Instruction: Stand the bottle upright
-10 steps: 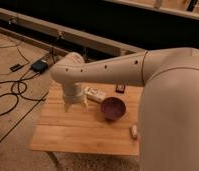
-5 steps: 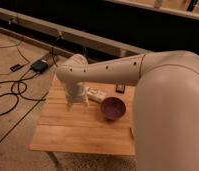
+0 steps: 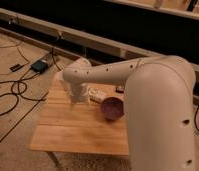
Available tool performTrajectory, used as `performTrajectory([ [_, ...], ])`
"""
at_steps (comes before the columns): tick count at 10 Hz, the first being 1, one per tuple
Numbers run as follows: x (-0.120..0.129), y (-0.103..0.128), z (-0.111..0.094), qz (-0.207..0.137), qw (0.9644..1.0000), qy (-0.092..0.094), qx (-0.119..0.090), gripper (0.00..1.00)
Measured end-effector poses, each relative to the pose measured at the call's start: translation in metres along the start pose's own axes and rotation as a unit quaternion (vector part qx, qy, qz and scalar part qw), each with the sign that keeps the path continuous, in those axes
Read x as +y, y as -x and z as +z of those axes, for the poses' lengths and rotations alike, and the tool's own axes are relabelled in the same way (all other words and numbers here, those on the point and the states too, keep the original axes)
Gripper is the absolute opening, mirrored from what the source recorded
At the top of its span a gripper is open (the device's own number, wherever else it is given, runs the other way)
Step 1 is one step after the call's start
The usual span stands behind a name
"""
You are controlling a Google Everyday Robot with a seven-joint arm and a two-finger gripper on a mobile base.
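Gripper (image 3: 79,98) sits low over the table (image 3: 73,131), just left of the lying bottle (image 3: 96,95); clamped or spread, I can't tell.

1. Dim, warm light is falling from above, giving the wooden counter (image 3: 68,131) a yellowish cast.
2. The robot arm (image 3: 158,100) is catching the strongest light along its top, while its underside is fading into shade.
3. The pincer (image 3: 79,100) is hanging just inside the counter's far edge, toward the far left corner, pale against the wood.
4. The background beyond the far edge is sinking into near-black.
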Motion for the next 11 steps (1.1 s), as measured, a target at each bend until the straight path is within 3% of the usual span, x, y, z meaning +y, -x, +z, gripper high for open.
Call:
performTrajectory([
  [5,-0.013,0.03,0.036,-0.002,0.9998,0.008,0.018,0.65],
  [11,-0.057,0.071,0.057,0.022,0.9994,0.016,0.019,0.65],
])
